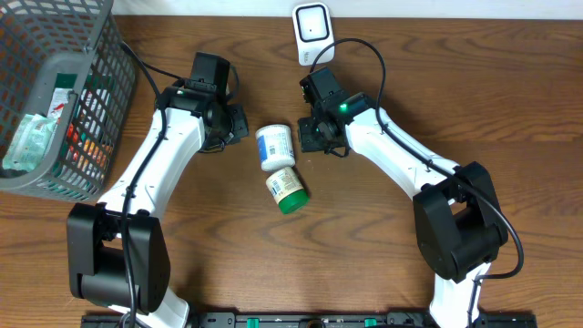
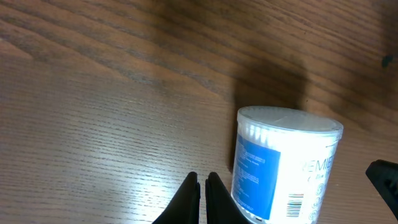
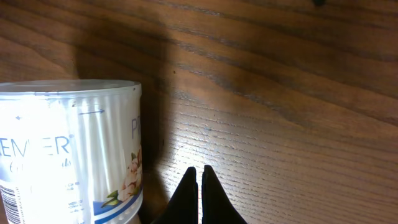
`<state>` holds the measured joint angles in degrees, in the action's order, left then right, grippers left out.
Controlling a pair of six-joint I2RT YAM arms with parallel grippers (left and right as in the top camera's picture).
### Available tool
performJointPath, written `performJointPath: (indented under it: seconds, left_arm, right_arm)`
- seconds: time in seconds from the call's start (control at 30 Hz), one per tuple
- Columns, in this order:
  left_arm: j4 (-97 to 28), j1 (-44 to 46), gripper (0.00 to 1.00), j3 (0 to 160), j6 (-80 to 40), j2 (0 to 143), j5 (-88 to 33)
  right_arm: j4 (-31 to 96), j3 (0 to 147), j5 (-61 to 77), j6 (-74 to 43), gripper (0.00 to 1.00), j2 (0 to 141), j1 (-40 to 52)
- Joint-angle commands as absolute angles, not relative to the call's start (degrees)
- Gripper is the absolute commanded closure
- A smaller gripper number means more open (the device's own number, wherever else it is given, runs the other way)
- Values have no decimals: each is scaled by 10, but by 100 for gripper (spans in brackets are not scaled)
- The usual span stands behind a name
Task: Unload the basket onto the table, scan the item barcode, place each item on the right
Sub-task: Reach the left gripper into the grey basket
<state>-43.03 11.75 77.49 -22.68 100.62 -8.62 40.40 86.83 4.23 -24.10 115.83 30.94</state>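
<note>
A white cotton-swab tub (image 1: 275,146) with a blue label lies on its side mid-table, between my two grippers. In the left wrist view the tub (image 2: 283,168) shows a small barcode (image 2: 297,205) near its lower edge. My left gripper (image 1: 244,126) sits just left of it, shut and empty (image 2: 203,177). My right gripper (image 1: 307,137) sits just right of it, also shut on nothing (image 3: 197,169), with the tub (image 3: 68,149) to its left. A white barcode scanner (image 1: 311,27) stands at the table's back edge.
A small bottle with a green lid (image 1: 288,189) lies just in front of the tub. A grey wire basket (image 1: 102,118) with packaged goods stands at the far left. Black cables run from both arms across the wooden table.
</note>
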Motion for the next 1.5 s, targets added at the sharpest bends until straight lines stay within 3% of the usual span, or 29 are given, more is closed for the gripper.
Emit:
performJointPath:
  seconds: [0.0,0.17,0.37,0.6,0.83,1.07,1.47]
  left_arm:
    - [-430,119,92,775,-226,1001,-79]
    - [-485,105,92,837,-221,999,-81]
    - [-669,27,92,1164,-202,1000,-104]
    - [-666,-107,92,1438,-216,1000,-42]
    - [-660,-223,92,1442,-212,1012,34]
    - [-651,-307,89,1435,-195,1069,36]
    - [-650,-361,89,1435,-147,1198,-26]
  right_arm:
    - [403,865,39,-242,99,1154,312]
    - [407,866,39,-242,99,1154,310]
    - [472,924,69,-241,99,1154,267]
    - [487,952,115,-239,99,1155,221]
    - [428,879,115,-245,99,1155,234]
    - [332,808,125,-259,99,1155,257]
    - [311,789,117,-261,99,1155,282]
